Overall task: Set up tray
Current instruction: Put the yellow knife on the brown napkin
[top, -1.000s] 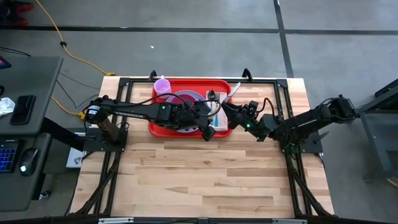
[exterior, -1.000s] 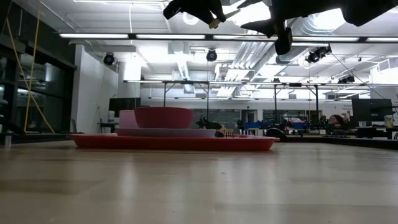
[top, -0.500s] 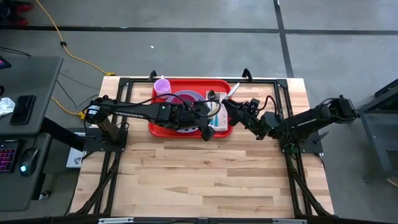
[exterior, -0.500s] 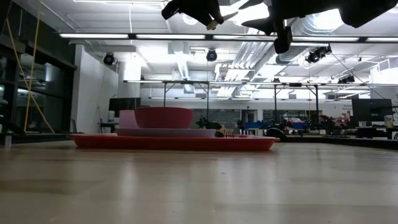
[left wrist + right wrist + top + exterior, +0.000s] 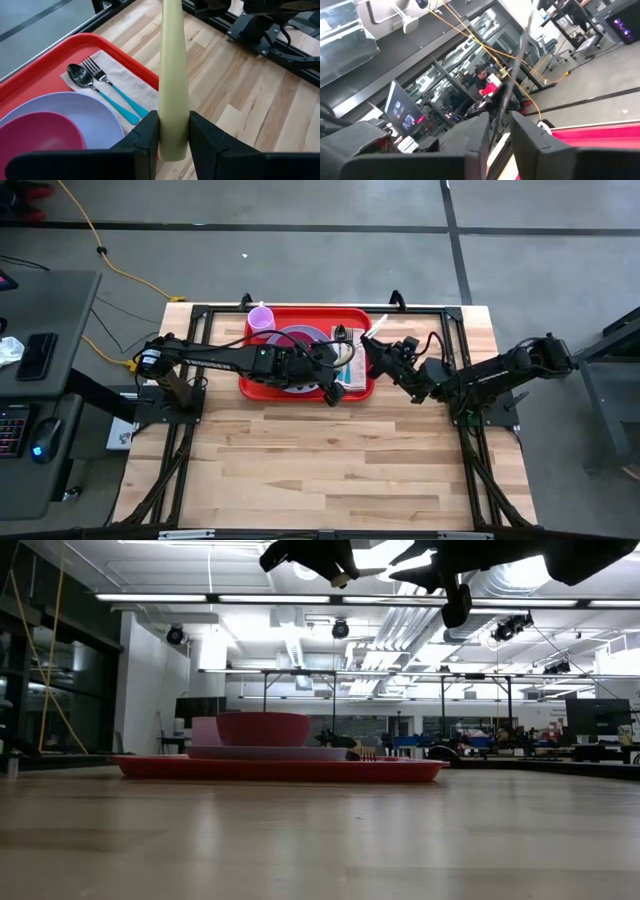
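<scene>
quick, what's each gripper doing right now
left gripper: shut on a pale yellow utensil handle, above the red tray.
right gripper: shut on a thin utensil, near the tray's right edge.

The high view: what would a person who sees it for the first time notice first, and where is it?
The red tray at the far middle of the table draws the eye first; it carries a lavender plate with a pink bowl, a fork and spoon on a napkin, and a cup at its far left corner. Both grippers meet above its right end: the left gripper is shut on a pale yellow utensil handle, and the right gripper holds a thin light utensil.
</scene>
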{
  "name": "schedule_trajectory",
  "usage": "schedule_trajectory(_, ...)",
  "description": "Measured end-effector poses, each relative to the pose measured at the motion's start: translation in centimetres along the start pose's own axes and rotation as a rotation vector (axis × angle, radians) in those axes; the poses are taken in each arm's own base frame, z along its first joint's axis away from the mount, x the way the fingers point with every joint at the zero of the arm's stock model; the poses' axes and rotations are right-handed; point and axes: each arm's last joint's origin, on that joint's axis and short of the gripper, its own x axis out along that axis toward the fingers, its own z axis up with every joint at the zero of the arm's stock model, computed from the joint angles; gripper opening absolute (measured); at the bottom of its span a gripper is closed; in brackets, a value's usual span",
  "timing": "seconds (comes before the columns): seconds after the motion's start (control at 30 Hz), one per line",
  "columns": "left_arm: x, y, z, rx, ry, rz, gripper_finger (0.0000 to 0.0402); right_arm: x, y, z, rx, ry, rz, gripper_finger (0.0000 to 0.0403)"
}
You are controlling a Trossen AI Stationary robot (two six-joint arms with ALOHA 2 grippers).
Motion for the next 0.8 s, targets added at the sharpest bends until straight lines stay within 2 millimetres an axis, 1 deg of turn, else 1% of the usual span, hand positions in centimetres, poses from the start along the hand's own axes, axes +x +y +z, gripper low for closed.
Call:
schedule_trajectory(0.17, 0.0, 0.0, 0.01, 0.0, -0.001, 0.0, 0.0117, 0.0, -0.05, 0.09, 0.003, -0.022, -0.027, 0.0008)
schedule_trajectory(0.53, 0.02, -0.03, 0.04, -0.001, -0.004, -0.004, 0.0117, -0.01, -0.12, 0.19, 0.013, -0.05, -0.064, 0.0001)
schedule_trajectory(0.8, 0.03, -0.02, 0.08, 0.022, -0.008, -0.002, 0.0118, 0.46, -0.41, 0.68, 0.013, -0.056, -0.051, 0.0)
